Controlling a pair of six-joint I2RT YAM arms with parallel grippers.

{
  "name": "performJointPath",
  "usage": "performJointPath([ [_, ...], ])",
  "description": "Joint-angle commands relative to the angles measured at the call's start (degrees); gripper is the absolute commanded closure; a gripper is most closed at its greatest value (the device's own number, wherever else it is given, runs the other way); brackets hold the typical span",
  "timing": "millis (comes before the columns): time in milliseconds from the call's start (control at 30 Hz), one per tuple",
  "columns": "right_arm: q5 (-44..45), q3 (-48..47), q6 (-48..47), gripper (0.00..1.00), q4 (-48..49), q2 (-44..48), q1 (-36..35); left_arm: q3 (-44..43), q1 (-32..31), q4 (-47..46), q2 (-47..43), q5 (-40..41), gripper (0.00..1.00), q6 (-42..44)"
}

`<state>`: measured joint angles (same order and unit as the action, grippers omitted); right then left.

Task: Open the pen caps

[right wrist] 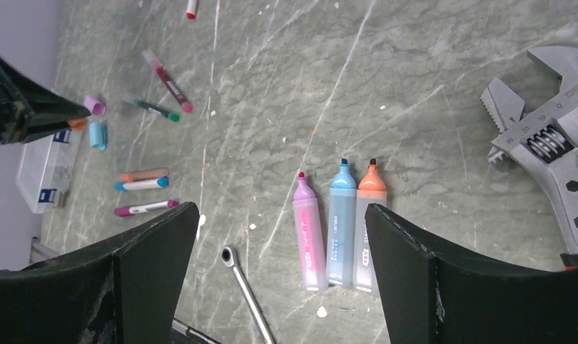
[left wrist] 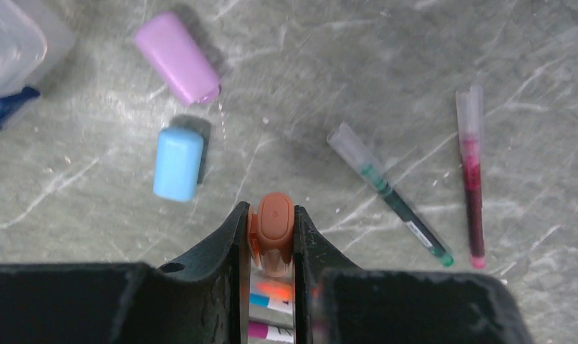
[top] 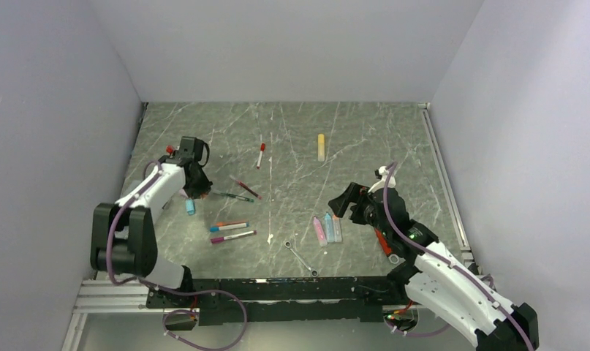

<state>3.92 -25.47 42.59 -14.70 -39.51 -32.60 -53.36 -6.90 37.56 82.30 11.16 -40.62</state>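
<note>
My left gripper point(left wrist: 271, 215) is shut on an orange cap point(left wrist: 273, 233), held just above the table at the left point(top: 197, 186). Loose on the table beside it lie a lilac cap point(left wrist: 177, 57) and a light blue cap point(left wrist: 178, 163). A green pen point(left wrist: 389, 195) and a magenta pen point(left wrist: 472, 175), both with clear caps on, lie to their right. My right gripper point(right wrist: 280, 215) hangs open above three uncapped highlighters: pink point(right wrist: 309, 233), blue point(right wrist: 340, 222) and orange point(right wrist: 368, 226). A yellow highlighter point(top: 321, 146) and a red-capped marker point(top: 261, 155) lie further back.
A clear plastic box point(left wrist: 13, 43) stands at the table's left edge. Three capped markers point(top: 229, 231) lie left of centre. A thin silver wrench point(right wrist: 246, 287) lies near the front edge. An adjustable wrench point(right wrist: 551, 143) with a red handle lies on the right.
</note>
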Motion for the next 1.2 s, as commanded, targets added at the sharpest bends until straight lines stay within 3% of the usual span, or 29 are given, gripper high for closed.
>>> performJointPath([
  [0,-0.4,-0.2,-0.9,0.1,0.5,2.0,-0.1,-4.8,0.3,0.4,6.1,3.2,0.89,3.2],
  [133,-0.1,-1.5,-1.8,0.09,-0.5,2.3,-0.1,-5.3,0.4,1.2,8.8,4.3,0.86,2.9],
  [500,1.8,-9.5,-4.0,0.07,-1.7,-4.7,-0.1,-3.8,1.2,0.6,8.2,2.9,0.49,2.7],
  [700,7.2,-15.4,-5.7,0.07,-1.2,-13.2,0.0,-4.4,1.1,1.5,2.4,-1.3,0.43,2.4],
  [833,12.0,-21.4,-7.5,0.14,0.1,-23.3,1.6,-1.7,-0.3,0.2,-7.5,-8.6,0.42,1.2],
  [1000,9.0,-30.7,-8.4,0.28,4.8,-42.1,7.7,7.6,-4.6,-3.8,-23.0,-16.3,0.43,-1.5],
  [1167,8.3,-46.7,-12.4,0.29,2.8,-61.4,8.2,15.3,-5.8,-4.4,-35.2,-21.6,0.43,-3.9],
])
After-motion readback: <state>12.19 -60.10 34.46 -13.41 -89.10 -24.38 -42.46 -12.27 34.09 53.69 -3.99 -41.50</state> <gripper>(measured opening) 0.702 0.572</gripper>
